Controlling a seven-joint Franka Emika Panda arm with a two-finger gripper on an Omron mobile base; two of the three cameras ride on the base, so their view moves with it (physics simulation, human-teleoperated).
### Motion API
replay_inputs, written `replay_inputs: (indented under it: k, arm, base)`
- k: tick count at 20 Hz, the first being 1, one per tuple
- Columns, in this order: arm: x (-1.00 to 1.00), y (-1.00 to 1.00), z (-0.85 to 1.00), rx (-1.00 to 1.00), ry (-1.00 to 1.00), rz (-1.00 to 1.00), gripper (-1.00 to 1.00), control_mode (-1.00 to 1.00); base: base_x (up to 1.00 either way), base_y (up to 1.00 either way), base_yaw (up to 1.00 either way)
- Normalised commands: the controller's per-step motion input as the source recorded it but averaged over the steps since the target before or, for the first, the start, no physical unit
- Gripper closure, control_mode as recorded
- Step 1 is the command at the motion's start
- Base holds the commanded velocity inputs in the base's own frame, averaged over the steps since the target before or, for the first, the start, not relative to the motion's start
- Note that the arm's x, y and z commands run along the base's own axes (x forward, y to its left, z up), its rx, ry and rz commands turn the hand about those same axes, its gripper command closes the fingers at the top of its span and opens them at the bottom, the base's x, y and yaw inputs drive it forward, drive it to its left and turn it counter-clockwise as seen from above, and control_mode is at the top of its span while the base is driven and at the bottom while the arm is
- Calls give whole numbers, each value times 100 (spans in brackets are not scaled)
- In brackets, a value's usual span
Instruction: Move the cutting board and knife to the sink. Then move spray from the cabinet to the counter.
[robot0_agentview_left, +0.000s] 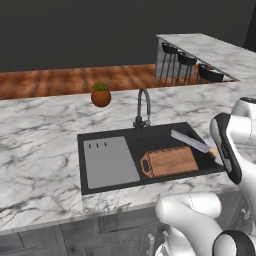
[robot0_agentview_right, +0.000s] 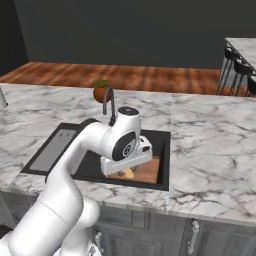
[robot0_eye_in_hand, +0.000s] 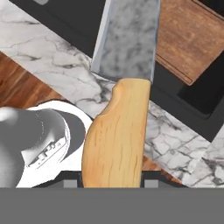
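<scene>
The arm (robot0_agentview_right: 75, 165) rises from the base, bends at the elbow and reaches forward and down over the sink's (robot0_agentview_left: 165, 183) near right part, wrist angled downward. The gripper (robot0_agentview_right: 127, 172) is clamped on the knife (robot0_agentview_left: 192, 143) by its pale wooden handle, which in the hand view (robot0_eye_in_hand: 114, 140) runs up between the fingers with the grey blade beyond it. In the left base view the knife hangs over the sink's right end, long axis slanting from the handle at near right to the blade tip at far left. Below it the board (robot0_agentview_left: 169, 161) lies flat in the basin's right half, long axis left to right, handle end to the left. Behind the sink stand the faucet (robot0_agentview_left: 142, 107) and a potted plant (robot0_agentview_left: 100, 94) on the counter (robot0_agentview_left: 35, 145).
</scene>
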Motion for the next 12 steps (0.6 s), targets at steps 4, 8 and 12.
replay_inputs:
  k: [4, 8, 12]
  arm:
    - [14, -23, -22, 0, 0, 11, 100, -100]
    - [43, -1, -20, 0, 5, 0, 100, -100]
    - [54, 2, -15, 0, 11, 0, 100, -100]
  base:
    - [0, 0, 0]
    - [0, 0, 0]
    - [0, 0, 0]
